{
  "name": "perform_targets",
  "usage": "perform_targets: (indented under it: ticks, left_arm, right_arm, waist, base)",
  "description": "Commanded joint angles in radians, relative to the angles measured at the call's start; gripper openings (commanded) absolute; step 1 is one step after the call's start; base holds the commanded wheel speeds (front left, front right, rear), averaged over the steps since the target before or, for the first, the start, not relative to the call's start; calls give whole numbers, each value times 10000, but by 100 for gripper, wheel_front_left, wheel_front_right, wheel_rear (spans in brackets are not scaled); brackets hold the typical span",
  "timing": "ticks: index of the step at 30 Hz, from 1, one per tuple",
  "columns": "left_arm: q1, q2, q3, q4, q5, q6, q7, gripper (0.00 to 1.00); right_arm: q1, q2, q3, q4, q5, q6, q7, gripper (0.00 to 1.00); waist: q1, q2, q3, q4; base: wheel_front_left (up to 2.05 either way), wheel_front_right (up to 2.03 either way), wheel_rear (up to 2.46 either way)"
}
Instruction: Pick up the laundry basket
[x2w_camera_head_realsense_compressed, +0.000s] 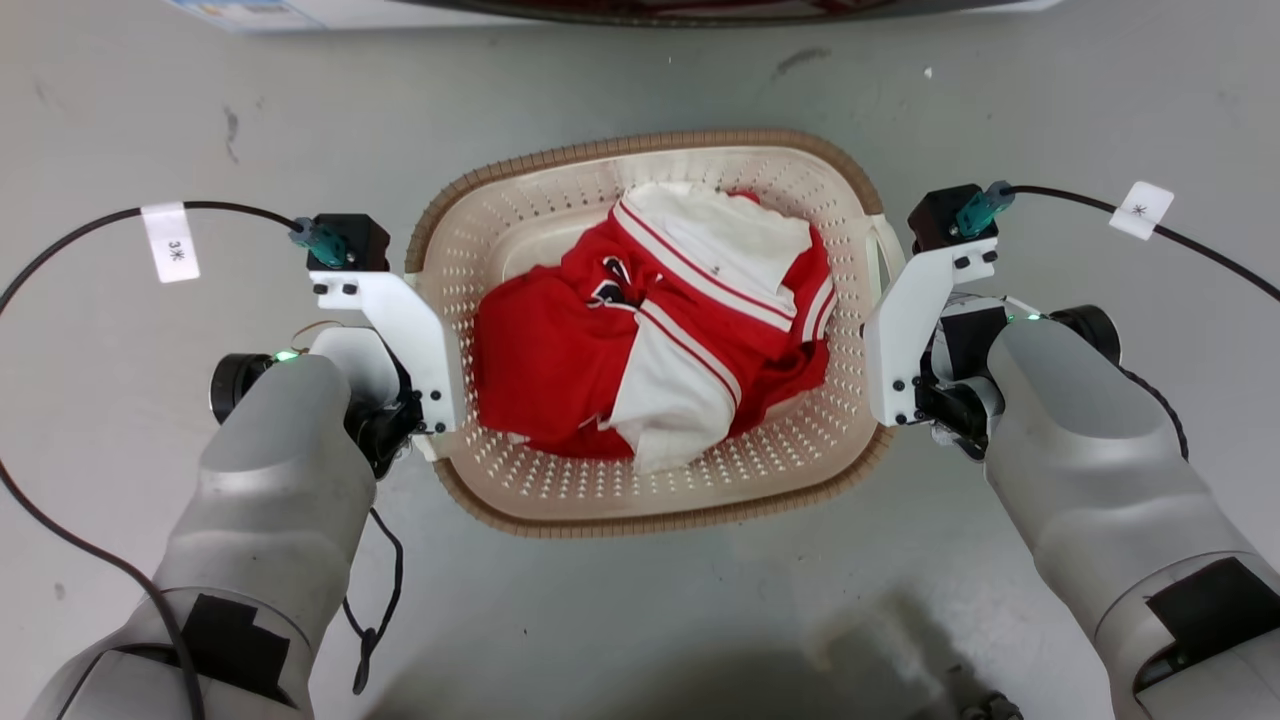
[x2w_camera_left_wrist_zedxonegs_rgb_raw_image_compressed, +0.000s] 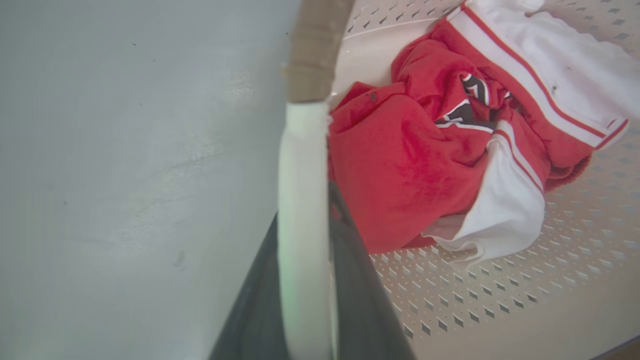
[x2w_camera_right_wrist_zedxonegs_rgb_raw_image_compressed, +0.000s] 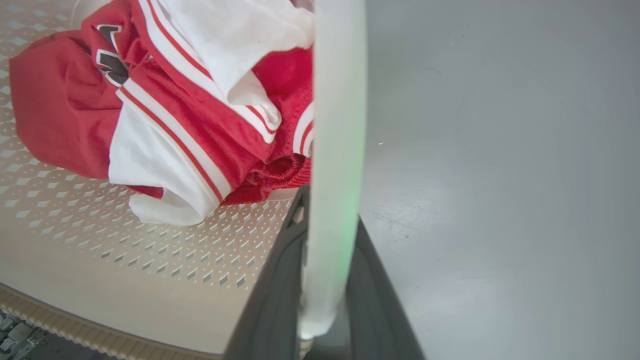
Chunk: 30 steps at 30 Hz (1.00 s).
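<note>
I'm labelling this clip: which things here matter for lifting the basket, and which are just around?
Job: laundry basket; left gripper and right gripper, both clamped on its handles.
Just there: red-and-white clothes inside it; cable tags; grey floor.

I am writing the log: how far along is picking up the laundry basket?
Done: the approach. In hand: the grasp, with the left tool closed on the laundry basket's white left handle and the right tool on the right handle. Left: the lift; whether the basket has cleared the floor, I cannot tell.
</note>
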Motion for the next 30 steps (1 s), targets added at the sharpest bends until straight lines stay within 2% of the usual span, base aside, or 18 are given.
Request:
perform_targets:
  ticks: [1,17,23,30]
  left_arm:
    - [70,32,-99,28,-20,30,142,0]
    - [985,-71,-709,37,-1174,22,2718,0]
    - [1458,-39,-862,-58,-1586,22,3402,0]
    - [1804,2,-1119,-220,-1866,21,3824,0]
  right_arm:
    - [55,-57,64,33,72,-9,103,0]
    - [869,-40,683,127,1161,-7,2622,0]
    - [1332,-37,777,156,1542,-7,3505,0]
    - [1677,-36,728,171,1768,-7,4039,0]
  waist:
    - [-1,0,-245,-9]
    - [-1,0,-3094,52]
    - [-1,0,-4358,20]
    - [-1,0,-5507,-17]
  base:
    - [0,0,0]
    - [0,0,0]
    - [0,0,0]
    - [0,0,0]
